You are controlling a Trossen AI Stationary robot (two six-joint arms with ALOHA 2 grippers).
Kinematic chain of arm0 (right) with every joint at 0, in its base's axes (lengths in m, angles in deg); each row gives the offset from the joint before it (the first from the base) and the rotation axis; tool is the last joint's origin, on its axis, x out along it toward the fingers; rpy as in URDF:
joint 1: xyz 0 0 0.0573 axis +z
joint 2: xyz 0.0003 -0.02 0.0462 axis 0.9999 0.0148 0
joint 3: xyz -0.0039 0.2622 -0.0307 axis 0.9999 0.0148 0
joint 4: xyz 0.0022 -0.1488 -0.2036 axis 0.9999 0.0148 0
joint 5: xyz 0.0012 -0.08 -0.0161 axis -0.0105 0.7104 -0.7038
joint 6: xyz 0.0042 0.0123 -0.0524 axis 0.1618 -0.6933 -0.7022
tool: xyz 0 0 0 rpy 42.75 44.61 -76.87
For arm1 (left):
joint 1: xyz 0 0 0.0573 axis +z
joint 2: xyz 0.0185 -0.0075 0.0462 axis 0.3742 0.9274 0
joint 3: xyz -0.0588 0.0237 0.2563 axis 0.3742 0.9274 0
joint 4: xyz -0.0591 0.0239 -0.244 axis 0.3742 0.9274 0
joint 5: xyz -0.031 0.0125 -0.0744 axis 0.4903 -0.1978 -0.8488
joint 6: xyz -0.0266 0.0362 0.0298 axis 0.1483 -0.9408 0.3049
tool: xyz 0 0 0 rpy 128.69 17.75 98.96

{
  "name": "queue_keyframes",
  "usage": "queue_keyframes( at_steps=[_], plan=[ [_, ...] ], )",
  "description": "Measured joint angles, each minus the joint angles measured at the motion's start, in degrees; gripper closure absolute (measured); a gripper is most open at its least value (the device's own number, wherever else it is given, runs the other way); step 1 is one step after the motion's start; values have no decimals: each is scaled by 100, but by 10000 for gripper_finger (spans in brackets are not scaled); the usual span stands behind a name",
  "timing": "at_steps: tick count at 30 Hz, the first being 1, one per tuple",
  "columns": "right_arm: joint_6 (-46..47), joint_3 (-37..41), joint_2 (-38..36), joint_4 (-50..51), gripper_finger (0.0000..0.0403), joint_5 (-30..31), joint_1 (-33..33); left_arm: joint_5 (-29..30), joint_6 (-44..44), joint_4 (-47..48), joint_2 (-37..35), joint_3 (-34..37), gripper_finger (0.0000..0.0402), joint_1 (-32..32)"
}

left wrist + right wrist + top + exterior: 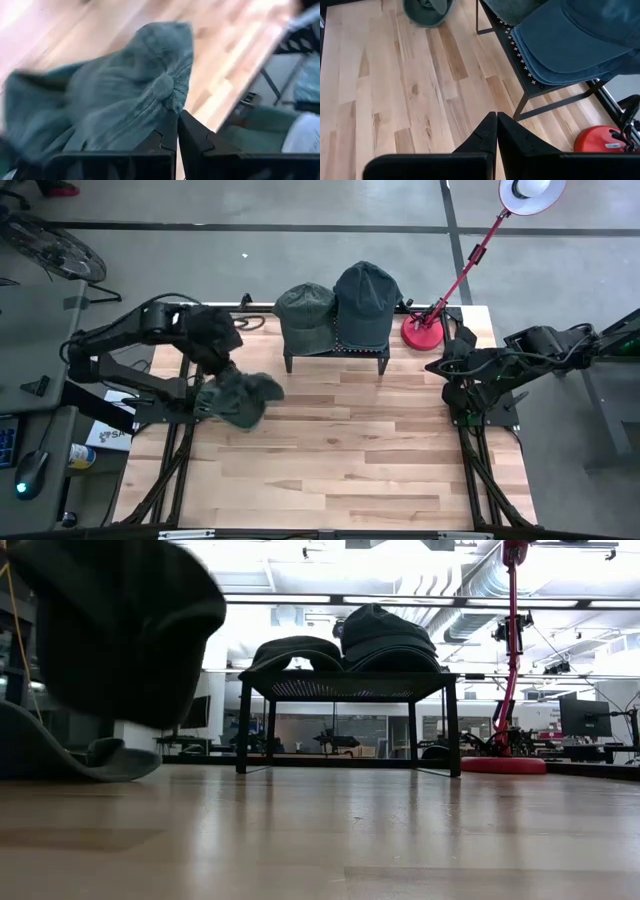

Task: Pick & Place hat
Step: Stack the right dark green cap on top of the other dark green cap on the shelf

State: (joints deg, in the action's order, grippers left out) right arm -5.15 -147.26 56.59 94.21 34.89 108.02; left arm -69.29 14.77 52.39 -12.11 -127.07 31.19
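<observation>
The wooden surface (340, 450) is bare across its near half and middle, with open room there. At its far edge a black rack (337, 356) carries two caps (366, 298); a red lamp base (423, 331) sits just beside the rack's right end. The left jaws (232, 376) are clenched on the hat (243, 398), which hangs crumpled near the left edge, its brim clear of the wood. The right jaws (496, 131) are pressed together, holding nothing, parked at the right edge near the lamp.

My left wrist view is smeared with blur around the hat (125, 95). Overhead light is bright and even; the low view glares white behind, and the surface (400, 840) shines softly.
</observation>
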Motion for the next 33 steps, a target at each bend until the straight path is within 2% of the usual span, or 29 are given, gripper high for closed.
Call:
queue_keyframes(
  at_steps=[4, 8, 14, 19, 23, 28, 33],
  plan=[
    [-220, 0, 0, -42, 398, -26, 0, 186, -274, -800, -1, -137, 401, -791],
    [-728, 0, 0, -364, 398, -203, -1, 618, -1185, -2015, 98, -152, 401, -1435],
    [-2083, 0, 0, -1436, 398, -931, -1, 888, -2603, -3476, 535, -152, 401, -1882],
    [-3663, 0, 13, -2294, 397, -1894, -1, 285, -2939, -4304, 1029, -148, 401, -1861],
    [-4974, 0, 155, -2788, 390, -2460, 1, -279, -3220, -5425, 1410, -148, 401, -1867],
    [-6107, 0, 568, -3467, 377, -2616, 3, -421, -3355, -6574, 1764, -148, 401, -1860],
    [-7191, 0, 1008, -4086, 360, -2530, 119, -469, -3348, -6801, 1962, -146, 401, -1857]
  ],
)
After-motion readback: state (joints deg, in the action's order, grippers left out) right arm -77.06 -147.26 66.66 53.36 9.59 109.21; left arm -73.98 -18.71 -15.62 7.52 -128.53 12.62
